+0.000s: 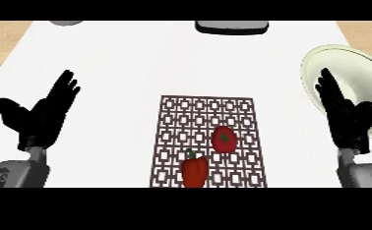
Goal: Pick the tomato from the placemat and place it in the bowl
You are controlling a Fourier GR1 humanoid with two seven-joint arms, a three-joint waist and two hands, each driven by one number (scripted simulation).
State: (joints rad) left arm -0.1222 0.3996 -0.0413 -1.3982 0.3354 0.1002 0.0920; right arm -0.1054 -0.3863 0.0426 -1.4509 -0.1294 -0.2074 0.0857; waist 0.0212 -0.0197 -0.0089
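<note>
Tomato [224, 140] is sitting on the placemat [208, 111], right of the mat's centre and toward its near half, green stem mark facing up; nothing is touching it; a red bell pepper [194, 171] is lying just beside it, nearer the lower edge and to its left, green stem pointing up and away, the two looking apart by a thin gap; placemat is a dark brown lattice rectangle lying flat on the white counter [145, 62]; the bowl [341, 71] is showing at the right edge as a pale cream round shape, well apart from the tomato, partly cut off by the frame and partly covered by the right hand; right hand [347, 118] is hanging at the right edge with fingers straight and up, spread wide, holding nothing, overlapping the bowl's near side in this view; whether it is touching the bowl I cannot tell; left hand [44, 116] is resting at the left edge, fingers up and spread, thumb out to the side, holding nothing, well apart from the mat; a dark grey object [231, 26] is showing at the far edge of the counter, top centre; another grey object [67, 22] is peeking in at the top left, too cut off to identify.
</note>
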